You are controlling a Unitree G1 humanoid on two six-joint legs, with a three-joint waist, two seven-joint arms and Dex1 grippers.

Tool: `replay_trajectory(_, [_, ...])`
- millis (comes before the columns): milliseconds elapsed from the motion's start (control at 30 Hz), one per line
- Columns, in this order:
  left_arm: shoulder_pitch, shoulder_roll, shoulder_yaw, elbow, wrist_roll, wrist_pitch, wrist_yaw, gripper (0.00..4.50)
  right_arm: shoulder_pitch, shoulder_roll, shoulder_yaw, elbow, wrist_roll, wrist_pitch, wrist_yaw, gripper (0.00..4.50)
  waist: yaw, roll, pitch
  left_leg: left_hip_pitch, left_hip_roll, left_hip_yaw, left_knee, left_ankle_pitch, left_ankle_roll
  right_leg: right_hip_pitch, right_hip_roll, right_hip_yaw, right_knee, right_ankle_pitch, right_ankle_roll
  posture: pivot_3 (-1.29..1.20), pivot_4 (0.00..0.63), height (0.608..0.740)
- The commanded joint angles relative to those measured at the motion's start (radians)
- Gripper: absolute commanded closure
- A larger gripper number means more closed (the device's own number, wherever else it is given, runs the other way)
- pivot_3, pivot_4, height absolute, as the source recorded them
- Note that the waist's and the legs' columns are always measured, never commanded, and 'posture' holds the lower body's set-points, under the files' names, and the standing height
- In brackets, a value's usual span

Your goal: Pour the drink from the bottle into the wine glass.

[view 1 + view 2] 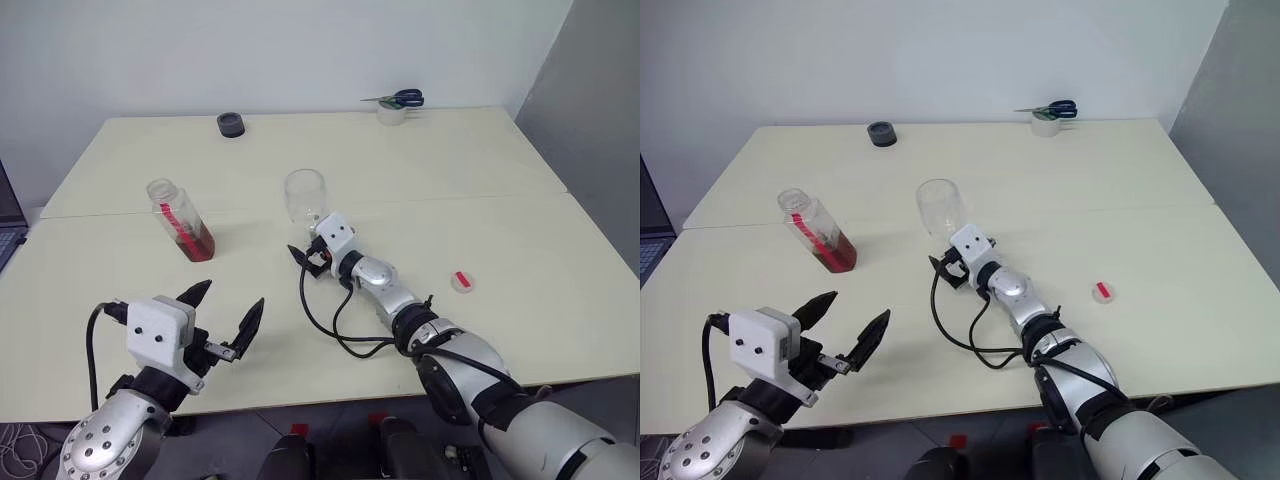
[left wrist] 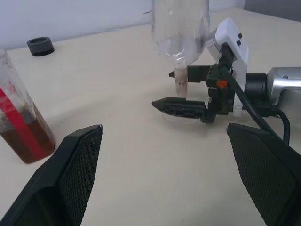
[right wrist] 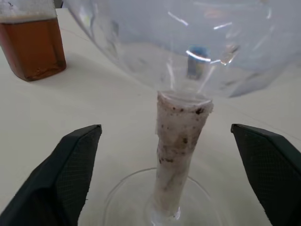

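Near the middle of the worktop [image 1: 500, 250] you have the wine glass [image 1: 305, 194] standing upright, its bowl empty. Your right claw [image 3: 174, 183] sits at its base with both fingers spread wide, one on each side of the stem and clear of it, so it grips nothing. Toward the left edge of the worktop stands the bottle [image 1: 180, 219], uncapped and upright, with the drink [image 1: 196, 242] filling only its lower part beside the red label strip. Your left claw [image 1: 226, 320] hovers over the front edge, fingers apart and empty, well short of the bottle. A small white cap [image 1: 462, 281] with a red strip lies toward the right edge. Along the far edge you see a dark ring [image 1: 231, 124] and a roll of tape [image 1: 391, 113] with scissors [image 1: 400, 98] resting on top.
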Motion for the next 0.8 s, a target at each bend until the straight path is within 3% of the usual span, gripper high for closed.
replay_trajectory(33, [-0.036, -0.001, 0.005, 0.026, 0.003, 0.008, 0.017, 0.00, 0.085, -0.027, 0.010, -0.127, 0.003, -0.043, 0.091, 0.01, 0.001, 0.000, 0.000, 0.000, 0.000, 0.000, 0.000, 0.000, 0.000, 0.000, 0.000, 0.000, 0.000, 0.000, 0.000, 0.00, 0.150, 0.740])
replay_trajectory(133, [-0.081, -0.044, -0.012, 0.111, 0.044, -0.004, 0.066, 0.00, 0.197, -0.117, 0.034, -0.339, 0.007, -0.003, 0.183, 0.01, 0.008, 0.000, 0.000, 0.000, 0.000, -0.001, 0.000, 0.000, 0.000, 0.001, 0.000, 0.000, 0.000, 0.000, 0.000, 0.00, 0.150, 0.740])
replay_trajectory(267, [-0.136, -0.111, -0.030, 0.195, 0.084, -0.026, 0.121, 0.00, 0.363, -0.281, 0.028, -0.761, 0.057, 0.211, 0.289, 0.01, 0.025, 0.000, 0.000, -0.001, -0.002, -0.001, 0.002, 0.000, 0.000, 0.001, -0.001, -0.001, -0.001, 0.000, 0.001, 0.00, 0.150, 0.740])
replay_trajectory(467, [-0.147, -0.165, -0.014, 0.240, 0.127, -0.058, 0.169, 0.00, 0.496, -0.513, -0.020, -1.276, 0.196, 0.542, 0.428, 0.01, 0.024, 0.000, 0.000, -0.001, 0.001, -0.001, 0.001, 0.000, 0.000, 0.000, -0.001, 0.000, 0.000, 0.000, 0.001, 0.00, 0.150, 0.740])
replay_trajectory(633, [-0.219, -0.171, 0.044, 0.321, 0.157, -0.076, 0.224, 0.00, 0.513, -0.730, -0.061, -1.604, 0.460, 0.781, 0.645, 0.01, 0.030, 0.000, 0.000, -0.001, 0.000, -0.002, 0.001, -0.002, 0.004, 0.002, -0.001, -0.001, -0.001, 0.000, 0.001, 0.00, 0.150, 0.740])
replay_trajectory(800, [-0.310, -0.158, 0.049, 0.424, 0.193, -0.099, 0.235, 0.00, 0.423, -0.853, -0.099, -1.712, 0.677, 1.001, 0.721, 0.01, 0.031, -0.001, 0.000, 0.000, -0.001, -0.002, 0.002, -0.002, 0.004, 0.003, -0.001, -0.003, -0.002, 0.000, 0.001, 0.00, 0.150, 0.740])
